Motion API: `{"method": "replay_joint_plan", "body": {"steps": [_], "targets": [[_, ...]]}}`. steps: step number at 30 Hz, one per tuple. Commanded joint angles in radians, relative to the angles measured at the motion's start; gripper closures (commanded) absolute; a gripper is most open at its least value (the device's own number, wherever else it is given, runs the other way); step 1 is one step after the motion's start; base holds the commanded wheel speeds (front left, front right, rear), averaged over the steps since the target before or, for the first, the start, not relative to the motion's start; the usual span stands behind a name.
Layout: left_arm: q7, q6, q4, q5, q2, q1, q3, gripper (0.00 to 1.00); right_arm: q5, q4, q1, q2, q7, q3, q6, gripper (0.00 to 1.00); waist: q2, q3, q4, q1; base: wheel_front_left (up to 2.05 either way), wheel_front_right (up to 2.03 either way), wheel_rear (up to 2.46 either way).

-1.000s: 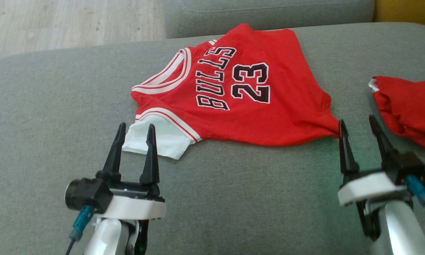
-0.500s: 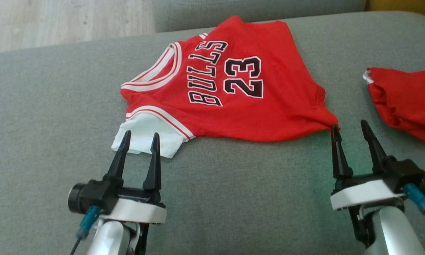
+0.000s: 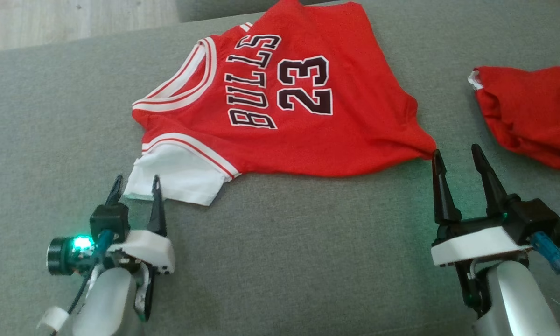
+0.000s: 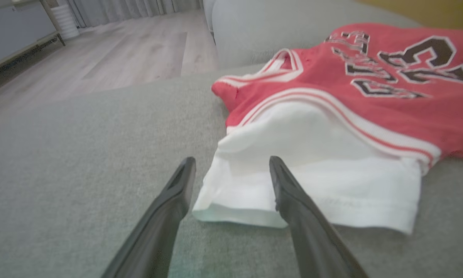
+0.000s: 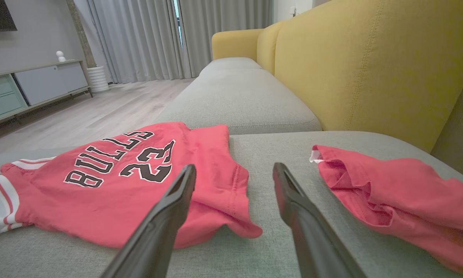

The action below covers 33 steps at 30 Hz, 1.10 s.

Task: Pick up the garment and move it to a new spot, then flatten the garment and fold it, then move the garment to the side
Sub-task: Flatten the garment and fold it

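Left gripper [image 3: 137, 179]: jaws wide, empty; tips at the near-left corner of the white sleeve [image 3: 177, 175].
Right gripper [image 3: 455, 150]: jaws wide, empty; just beside the near-right hem corner of the jersey [image 3: 280, 116].
Jersey: red, front up, mostly spread on the grey cushion [image 3: 284, 256], between the two grippers and beyond them.
Handling (judged): light, limp, not fragile; likely to sag and bunch when lifted.
Hold (judged): pinch the sleeve edge on the left and the hem corner on the right, taking both layers.
Second red cloth [image 3: 532, 112]: far right, apart.
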Motion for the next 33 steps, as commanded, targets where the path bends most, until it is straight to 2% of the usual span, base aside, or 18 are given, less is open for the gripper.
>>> {"method": "replay_joint_plan", "body": {"steps": [1, 5, 11, 12, 13, 16, 22, 26, 30, 33], "targets": [[0.017, 0.007, 0.003, 0.008, 0.031, -0.037, 0.035, 0.0, 0.009, -0.032, -0.033, -0.003, -0.011, 0.023, -0.001, 0.0, 0.0, 0.003, -0.008, -0.0001, 0.0, 0.0, 0.0], [0.046, 0.009, 0.058, 0.004, 0.044, -0.053, 0.035, 0.0, 0.017, -0.036, -0.034, -0.003, -0.011, 0.016, -0.001, 0.0, 0.0, 0.006, -0.017, -0.0001, 0.0, 0.0, 0.0], [0.074, -0.016, 0.111, -0.008, 0.049, -0.067, 0.022, 0.0, 0.019, -0.034, -0.035, -0.003, -0.011, 0.013, -0.001, 0.0, 0.0, 0.008, -0.022, -0.0001, 0.0, 0.0, 0.0], [0.076, -0.023, 0.116, -0.012, 0.049, -0.068, 0.02, 0.59, 0.02, -0.034, -0.037, -0.003, -0.011, 0.013, -0.001, 0.0, 0.0, 0.008, -0.022, -0.0001, 0.0, 0.0, 0.0], [0.071, -0.029, 0.118, -0.016, 0.048, -0.07, 0.019, 1.0, 0.021, -0.034, -0.038, -0.003, -0.011, 0.012, -0.001, 0.0, 0.0, 0.007, -0.023, -0.0001, 0.0, 0.0, 0.0], [0.028, -0.038, 0.105, -0.03, 0.048, -0.079, 0.026, 1.0, 0.022, -0.033, -0.039, -0.003, -0.011, 0.008, -0.001, 0.0, 0.0, 0.004, -0.02, -0.0001, 0.0, 0.0, 0.0], [-0.058, -0.025, 0.042, -0.064, 0.052, -0.089, 0.072, 1.0, 0.013, -0.026, -0.035, -0.003, -0.011, 0.002, -0.001, 0.0, 0.0, -0.004, -0.002, -0.0001, 0.0, 0.0, 0.0], [-0.076, -0.003, -0.045, -0.081, 0.059, -0.075, 0.122, 1.0, 0.003, -0.022, -0.036, -0.003, -0.011, 0.008, -0.001, 0.0, 0.0, -0.007, 0.022, -0.0001, 0.0, 0.0, 0.0], [-0.077, 0.028, -0.188, -0.077, 0.049, -0.024, 0.179, 1.0, -0.005, -0.018, -0.035, -0.003, -0.011, 0.008, -0.001, 0.0, 0.0, -0.008, 0.053, -0.0001, 0.0, 0.0, 0.0], [-0.077, 0.032, -0.239, -0.078, 0.043, 0.02, 0.218, 1.0, -0.012, -0.013, -0.03, -0.003, -0.011, 0.015, -0.001, 0.0, 0.0, -0.009, 0.075, -0.0001, 0.0, 0.0, 0.0]]}}
